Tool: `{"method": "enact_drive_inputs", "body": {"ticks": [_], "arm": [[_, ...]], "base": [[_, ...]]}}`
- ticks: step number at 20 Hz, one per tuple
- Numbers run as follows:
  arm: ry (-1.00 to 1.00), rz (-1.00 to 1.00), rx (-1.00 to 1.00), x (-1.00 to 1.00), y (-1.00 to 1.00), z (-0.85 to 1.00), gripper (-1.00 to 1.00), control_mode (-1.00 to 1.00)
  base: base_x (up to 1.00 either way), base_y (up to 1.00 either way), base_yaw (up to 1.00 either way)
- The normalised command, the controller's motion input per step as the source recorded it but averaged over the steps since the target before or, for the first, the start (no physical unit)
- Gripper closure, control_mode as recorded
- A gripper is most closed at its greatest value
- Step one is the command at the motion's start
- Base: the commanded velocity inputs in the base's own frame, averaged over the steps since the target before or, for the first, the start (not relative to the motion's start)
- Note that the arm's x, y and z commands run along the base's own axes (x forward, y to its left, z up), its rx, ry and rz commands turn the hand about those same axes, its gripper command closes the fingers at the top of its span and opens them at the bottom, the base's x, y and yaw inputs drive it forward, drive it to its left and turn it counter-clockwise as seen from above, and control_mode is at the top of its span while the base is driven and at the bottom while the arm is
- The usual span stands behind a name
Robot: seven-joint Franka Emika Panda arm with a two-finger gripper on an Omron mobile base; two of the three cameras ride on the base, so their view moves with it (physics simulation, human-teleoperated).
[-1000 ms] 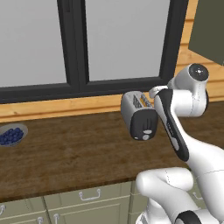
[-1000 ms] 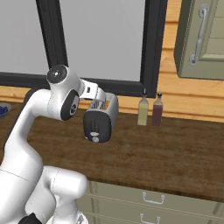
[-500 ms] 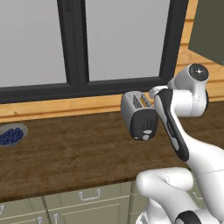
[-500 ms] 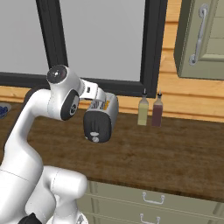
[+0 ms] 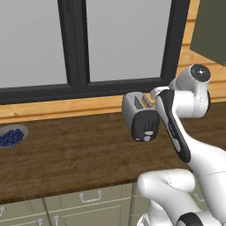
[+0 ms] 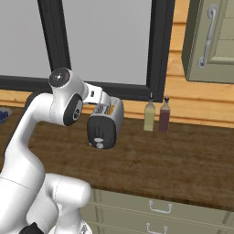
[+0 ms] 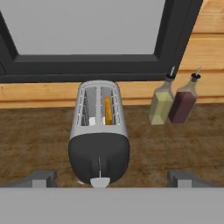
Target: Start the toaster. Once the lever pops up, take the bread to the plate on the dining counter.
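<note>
The silver-grey toaster point(image 7: 98, 131) stands on the wooden counter under the window, its black end panel facing the hand. A slice of bread point(image 7: 107, 110) sits upright in its right slot, with only the tan top edge showing. The pale lever point(image 7: 99, 181) is at the low end of the black panel. My gripper point(image 7: 113, 179) is open, and its two fingertips point(image 7: 41, 177) stand wide apart on either side of the toaster's black end, holding nothing. In the base views the toaster point(image 5: 139, 114) point(image 6: 105, 123) sits just in front of my wrist. The plate and the dining counter are out of view.
Two bottles, one pale yellow point(image 7: 161, 105) and one dark red point(image 7: 181, 105), stand against the wall right of the toaster. A grey bowl of blue berries point(image 5: 11, 136) sits at the counter's far left. An olive wall cabinet point(image 6: 210, 41) hangs at upper right.
</note>
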Motion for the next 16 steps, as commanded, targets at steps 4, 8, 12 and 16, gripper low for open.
{"method": "enact_drive_inputs", "body": {"ticks": [4, 8, 12, 16], "arm": [[0.0, 0.0, 0.0, 0.0, 0.0, 0.0, -1.0, -1.0], [0.0, 0.0, 0.0, 0.0, 0.0, 0.0, -1.0, -1.0], [0.0, 0.0, 0.0, 0.0, 0.0, 0.0, -1.0, -1.0], [0.0, 0.0, 0.0, 0.0, 0.0, 0.0, -1.0, -1.0]], "base": [[0.0, 0.0, 0.0], [0.0, 0.0, 0.0], [0.0, 0.0, 0.0], [0.0, 0.0, 0.0]]}}
